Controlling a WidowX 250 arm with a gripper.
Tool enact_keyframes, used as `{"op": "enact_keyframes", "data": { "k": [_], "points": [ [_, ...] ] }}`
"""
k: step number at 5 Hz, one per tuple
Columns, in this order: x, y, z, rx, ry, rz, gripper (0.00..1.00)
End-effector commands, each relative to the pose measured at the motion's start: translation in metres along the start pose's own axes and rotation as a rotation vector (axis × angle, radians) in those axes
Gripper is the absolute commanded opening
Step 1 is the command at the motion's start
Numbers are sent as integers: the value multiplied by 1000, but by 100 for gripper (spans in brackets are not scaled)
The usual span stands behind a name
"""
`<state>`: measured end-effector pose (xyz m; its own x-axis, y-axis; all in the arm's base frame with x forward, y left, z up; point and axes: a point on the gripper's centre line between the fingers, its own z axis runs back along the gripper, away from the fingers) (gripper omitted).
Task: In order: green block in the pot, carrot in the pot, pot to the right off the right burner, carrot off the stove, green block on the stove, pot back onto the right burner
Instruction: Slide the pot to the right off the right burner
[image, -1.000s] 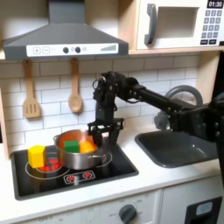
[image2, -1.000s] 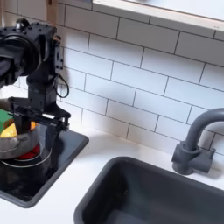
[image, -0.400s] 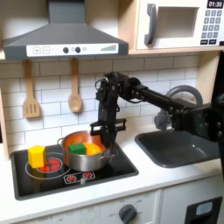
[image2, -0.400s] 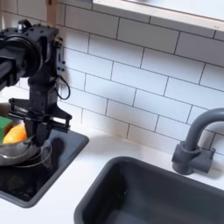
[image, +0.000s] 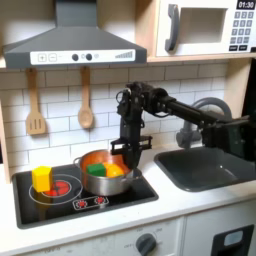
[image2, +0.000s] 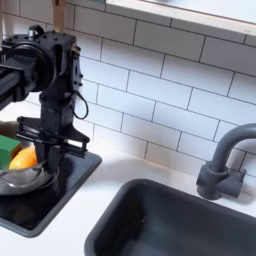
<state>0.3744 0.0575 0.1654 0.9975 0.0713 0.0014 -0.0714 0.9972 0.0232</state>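
Nearest the stove's (image: 140, 195) front edge sit its small red control marks, with the yellow block (image: 42, 178) on the left burner by the first exterior view's left edge. The pot (image: 105, 180) stands toward the cooktop's right edge — the green block (image: 96, 169) and the carrot (image: 113, 170) lie inside it. The gripper (image: 130, 152) reaches down over the pot's right rim; its jaws clamp the rim. Off the stove's right edge lies the sink (image: 205, 170) — behind everything, the tiled wall.
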Motion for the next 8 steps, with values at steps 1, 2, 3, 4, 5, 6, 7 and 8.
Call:
{"op": "enact_keyframes", "data": {
  "k": [1,2,3,4,5,6,7,8],
  "points": [
    [-13,-20,5,-30,6,-42,0],
    [-17,-25,7,-30,6,-56,0],
    [-21,-32,7,-39,11,-76,0],
    [-27,-38,10,-44,8,-85,0],
    [-31,-40,7,-38,11,-92,0],
    [-34,-45,5,-10,7,-107,0],
    [-36,-52,2,-26,14,-121,0],
    [-40,-57,-2,-25,15,-135,0]
  ]
}}
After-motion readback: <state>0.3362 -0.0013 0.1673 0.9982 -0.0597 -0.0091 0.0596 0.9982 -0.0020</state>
